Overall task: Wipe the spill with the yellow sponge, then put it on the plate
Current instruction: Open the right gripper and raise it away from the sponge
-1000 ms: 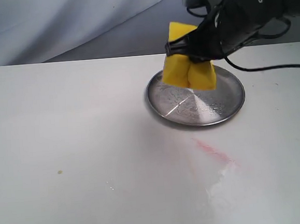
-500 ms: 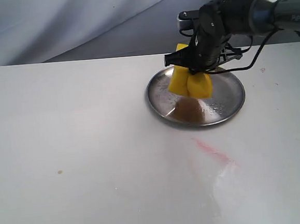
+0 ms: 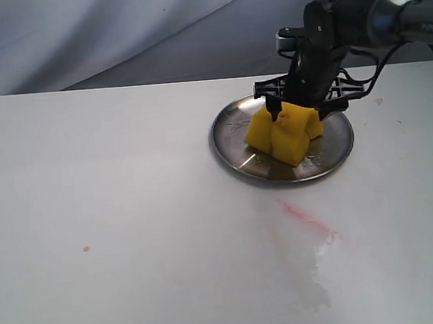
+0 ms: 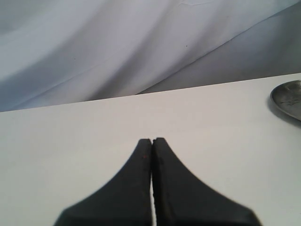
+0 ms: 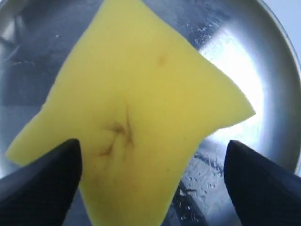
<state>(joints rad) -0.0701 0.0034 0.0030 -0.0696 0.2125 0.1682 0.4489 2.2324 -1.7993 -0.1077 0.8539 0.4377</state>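
Note:
The yellow sponge (image 3: 283,133) lies on the silvery metal plate (image 3: 336,143), near the plate's middle. My right gripper (image 3: 296,109) hangs just above the sponge, open, with one finger on each side of it. In the right wrist view the sponge (image 5: 136,103) shows a dark crease and rests on the plate (image 5: 263,94) between the spread fingers of the right gripper (image 5: 153,160). My left gripper (image 4: 152,140) is shut on nothing over bare table, with the plate's rim (image 4: 288,96) at the picture's edge. No amber puddle shows.
A faint pink-red streak (image 3: 307,218) lies on the white table in front of the plate, with a pale wet smear (image 3: 312,274) nearer the front edge. A small brown speck (image 3: 86,249) sits at the left. A grey cloth hangs behind.
The right gripper came down with the sponge pinched in it, set it on the plate and opened. The sponge is still creased and drawn in at the middle.

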